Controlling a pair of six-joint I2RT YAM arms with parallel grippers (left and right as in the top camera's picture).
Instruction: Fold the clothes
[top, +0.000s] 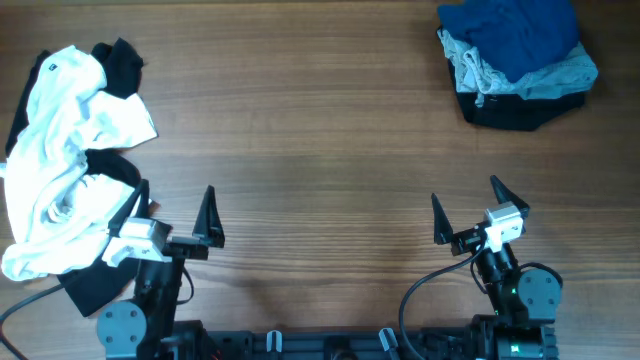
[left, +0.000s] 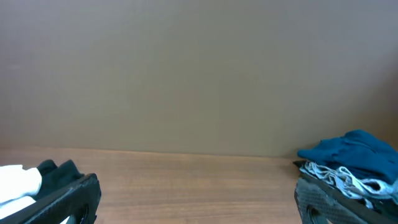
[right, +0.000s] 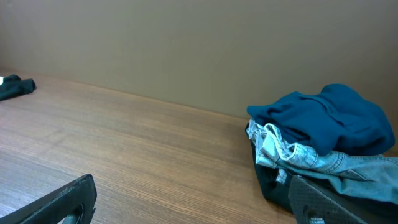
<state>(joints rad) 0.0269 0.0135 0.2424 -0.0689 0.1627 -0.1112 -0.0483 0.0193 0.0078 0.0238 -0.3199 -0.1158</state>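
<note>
The teal-blue shirt (top: 515, 35) lies crumpled on top of a small pile at the far right corner of the table. It also shows in the left wrist view (left: 357, 152) and in the right wrist view (right: 329, 121). My left gripper (top: 172, 212) is open and empty near the table's front left; in its wrist view (left: 196, 199) only bare wood lies between the fingers. My right gripper (top: 467, 208) is open and empty at the front right, well short of the shirt; its wrist view (right: 193, 199) shows bare wood between the fingers.
Pale denim jeans (top: 545, 80) and a black garment (top: 510, 112) lie under the shirt. A heap of white cloth (top: 65, 160) over black cloth (top: 120, 65) fills the left side, clear of the left arm. The wooden table (top: 320, 150) runs between the piles.
</note>
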